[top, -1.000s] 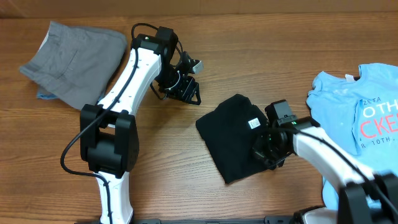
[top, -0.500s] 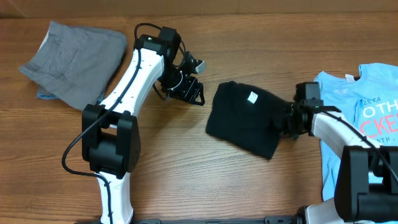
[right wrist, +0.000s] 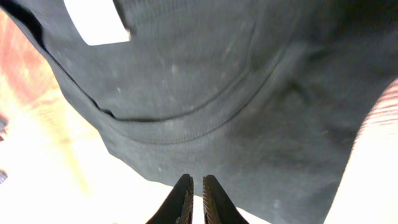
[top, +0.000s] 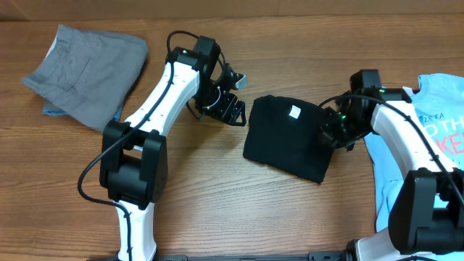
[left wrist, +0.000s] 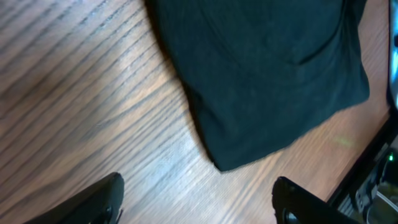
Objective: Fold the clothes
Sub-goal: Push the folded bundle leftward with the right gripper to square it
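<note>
The black T-shirt (top: 286, 141) lies folded in a compact block at mid-table, its white neck label (top: 294, 112) facing up. My right gripper (top: 333, 136) is at the shirt's right edge, with its fingers shut and empty above the cloth (right wrist: 198, 180). The shirt (right wrist: 217, 93) fills the right wrist view. My left gripper (top: 230, 109) is open and empty just left of the shirt's upper left corner. In the left wrist view its fingers (left wrist: 199, 199) are spread wide over bare wood, short of the shirt (left wrist: 267, 74).
Grey shorts (top: 87, 69) lie folded at the far left. A light blue printed tee (top: 435, 138) lies at the right edge, partly under my right arm. The wooden table (top: 217, 196) shows between them.
My right gripper has pulled the black T-shirt up and to the right, turning it. My left arm has barely moved.
</note>
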Motion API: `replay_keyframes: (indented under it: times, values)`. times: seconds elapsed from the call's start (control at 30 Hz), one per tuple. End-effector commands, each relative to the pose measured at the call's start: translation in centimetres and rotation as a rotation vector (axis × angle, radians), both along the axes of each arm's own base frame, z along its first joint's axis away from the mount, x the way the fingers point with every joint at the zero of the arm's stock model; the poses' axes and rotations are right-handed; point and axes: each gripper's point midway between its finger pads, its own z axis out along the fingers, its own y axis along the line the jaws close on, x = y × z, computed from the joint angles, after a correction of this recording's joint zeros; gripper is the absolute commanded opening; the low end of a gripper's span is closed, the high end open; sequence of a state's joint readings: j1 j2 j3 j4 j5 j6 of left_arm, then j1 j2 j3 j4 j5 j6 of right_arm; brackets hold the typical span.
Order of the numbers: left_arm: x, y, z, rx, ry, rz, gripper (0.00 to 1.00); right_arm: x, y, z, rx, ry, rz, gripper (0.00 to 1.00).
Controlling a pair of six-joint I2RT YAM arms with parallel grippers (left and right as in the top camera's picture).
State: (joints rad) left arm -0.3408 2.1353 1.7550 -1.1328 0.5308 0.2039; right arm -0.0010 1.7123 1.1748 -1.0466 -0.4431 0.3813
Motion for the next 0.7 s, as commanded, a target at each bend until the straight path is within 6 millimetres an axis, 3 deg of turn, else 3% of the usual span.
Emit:
replay_keyframes:
  times: [0.0, 0.33, 0.43, 0.67]
  values:
    - [-1.3, -1.8, -1.8, -0.102, 0.096, 0.02, 0.8, -1.7, 1.2, -1.4, 0.021, 0.043, 0.004, 0.1]
    - [-1.4, -4.7, -5.7, -0.178, 0.188, 0.062, 0.82, -5.5, -0.4, -8.3, -0.083, 0.142, -0.183, 0.08]
    - [-2.1, -5.6, -7.5, -0.157, 0.232, 0.073, 0.82, -6.0, -0.9, -9.2, -0.112, 0.152, -0.196, 0.09]
    - [-4.2, -8.8, -11.4, -0.147, 0.321, 0.07, 0.84, -5.9, -0.9, -9.3, -0.112, 0.146, -0.195, 0.09]
